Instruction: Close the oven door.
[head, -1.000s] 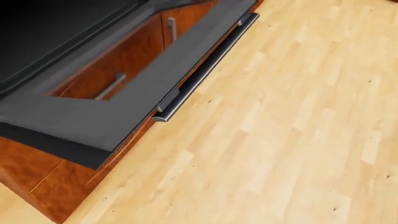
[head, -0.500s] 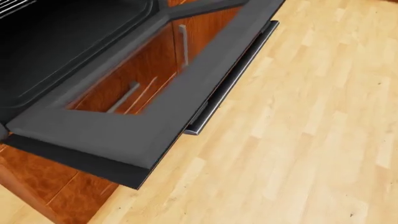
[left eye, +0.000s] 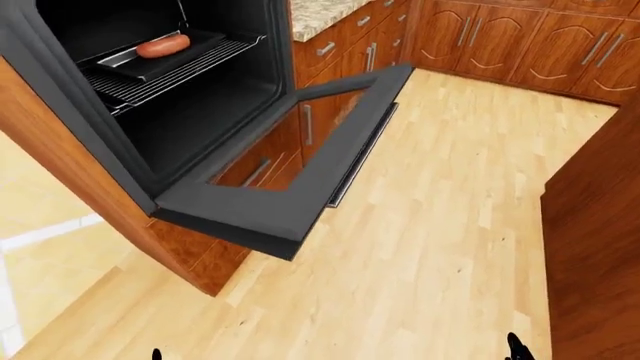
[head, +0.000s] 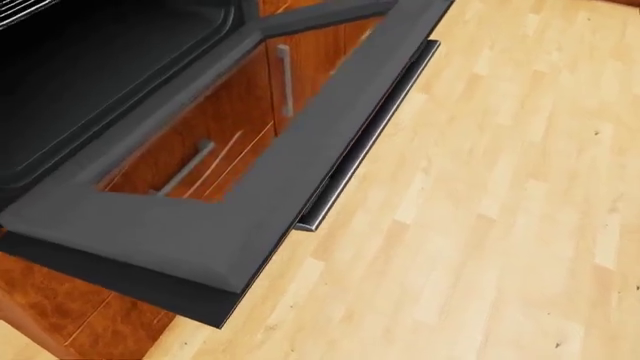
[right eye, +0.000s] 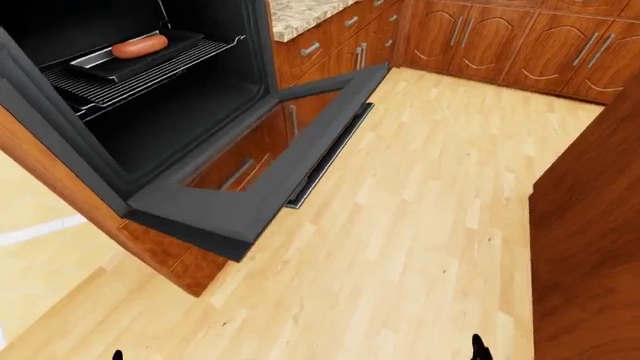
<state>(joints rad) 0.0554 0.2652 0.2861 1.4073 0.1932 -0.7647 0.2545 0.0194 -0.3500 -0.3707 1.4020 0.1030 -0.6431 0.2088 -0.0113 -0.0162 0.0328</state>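
The oven stands open in the left of the left-eye view. Its dark grey door with a glass window stands partly open, its outer edge tilted up, over the wood floor. The bar handle runs along the door's right edge. In the head view the door and its handle fill the left half. A sausage lies on a dark tray on the rack inside. Only black tips of my left hand and right hand show at the bottom edge, well short of the door.
Wooden cabinets line the top of the eye views, with a granite counter beside the oven. A tall wooden panel stands at the right. The wood floor spreads between them, and pale tile lies at the left.
The whole head view has shifted, so the camera has moved; the door now looks larger and nearer. The door itself has tilted partly up.
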